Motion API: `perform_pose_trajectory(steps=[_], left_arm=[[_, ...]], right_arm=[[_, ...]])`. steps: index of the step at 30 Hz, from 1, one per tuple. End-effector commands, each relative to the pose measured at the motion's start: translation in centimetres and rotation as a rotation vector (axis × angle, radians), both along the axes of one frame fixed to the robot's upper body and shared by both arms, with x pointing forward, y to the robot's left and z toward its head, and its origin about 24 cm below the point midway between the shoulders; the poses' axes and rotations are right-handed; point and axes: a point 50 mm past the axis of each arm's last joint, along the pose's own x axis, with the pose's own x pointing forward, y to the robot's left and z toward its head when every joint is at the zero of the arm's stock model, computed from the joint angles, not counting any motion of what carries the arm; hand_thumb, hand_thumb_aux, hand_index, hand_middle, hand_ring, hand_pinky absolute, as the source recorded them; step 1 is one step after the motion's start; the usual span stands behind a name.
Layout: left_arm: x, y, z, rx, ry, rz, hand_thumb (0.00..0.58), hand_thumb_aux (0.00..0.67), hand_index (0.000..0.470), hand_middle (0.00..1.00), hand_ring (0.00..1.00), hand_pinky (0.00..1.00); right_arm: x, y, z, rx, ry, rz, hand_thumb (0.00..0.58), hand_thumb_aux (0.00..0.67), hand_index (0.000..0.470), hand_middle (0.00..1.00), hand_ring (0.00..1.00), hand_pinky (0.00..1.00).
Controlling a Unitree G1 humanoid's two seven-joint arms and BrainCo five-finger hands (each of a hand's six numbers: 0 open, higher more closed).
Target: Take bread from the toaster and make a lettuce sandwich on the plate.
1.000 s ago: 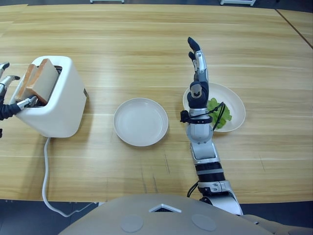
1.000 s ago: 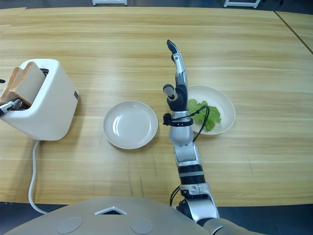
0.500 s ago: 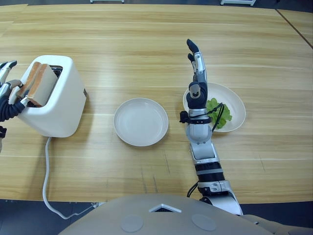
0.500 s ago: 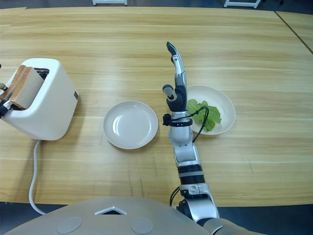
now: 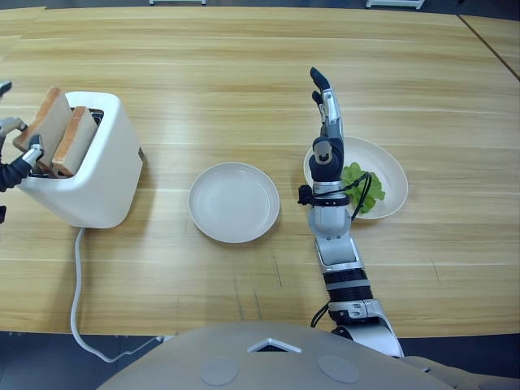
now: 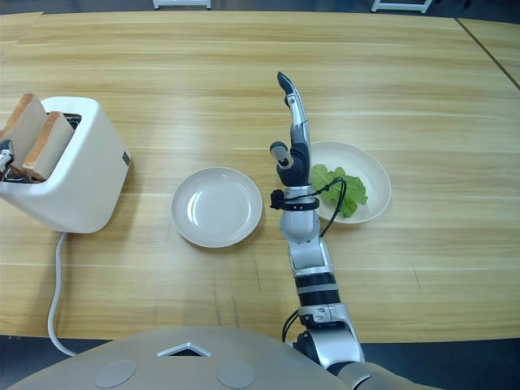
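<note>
**A:** Where's the bread?
**B:** I've got the outer bread slice (image 5: 49, 118) standing high in the toaster (image 5: 93, 183), tilted left. My left hand (image 5: 15, 158) pinches it low down. The second slice (image 5: 75, 140) sits lower, just beside it.
**A:** And the rest?
**B:** I see the plate (image 5: 234, 201) mid-table, apart from the toaster. Further right, the lettuce (image 5: 363, 187) lies in the bowl (image 5: 392, 175). My right hand (image 5: 327, 114) stands upright at the bowl's left rim, fingers straight and close together, holding nothing.
</note>
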Motion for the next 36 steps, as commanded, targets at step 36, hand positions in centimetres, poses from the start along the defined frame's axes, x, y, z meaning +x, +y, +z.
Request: perform_pose_trajectory(steps=[36], left_arm=[[8.1, -19.0, -3.5, -0.644, 0.653, -0.759, 0.580, 0.670, 0.470, 0.00, 0.00, 0.00]], right_arm=[[0.4, -3.1, 1.9, -0.018, -0.087, -0.130, 0.000, 0.000, 0.000, 0.00, 0.00, 0.00]])
